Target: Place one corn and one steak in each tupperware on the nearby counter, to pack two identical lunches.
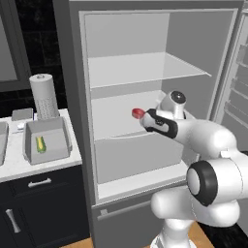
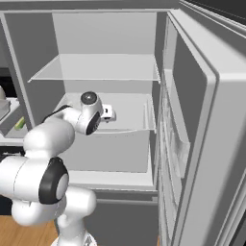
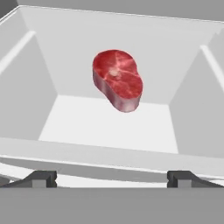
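A red marbled steak [image 3: 118,79] lies on the white middle shelf of the open fridge [image 1: 131,126], straight ahead of my gripper [image 3: 111,179] and apart from it. The jaws are open with nothing between them. From the left base view the steak [image 1: 138,113] shows as a red edge just past my gripper [image 1: 144,118]. On the counter [image 1: 14,164] to the left stands a light-grey tupperware [image 1: 58,145] with a yellow-green corn [image 1: 41,144] inside. A second tupperware [image 1: 2,140] is cut off by the left edge, its inside hidden.
A paper towel roll [image 1: 44,96] stands behind the tupperware. The fridge door [image 2: 202,134] hangs open at the right. An upper shelf [image 1: 145,68] lies above my hand and a drawer front [image 1: 135,155] below it. Dark cabinets [image 1: 38,208] sit under the counter.
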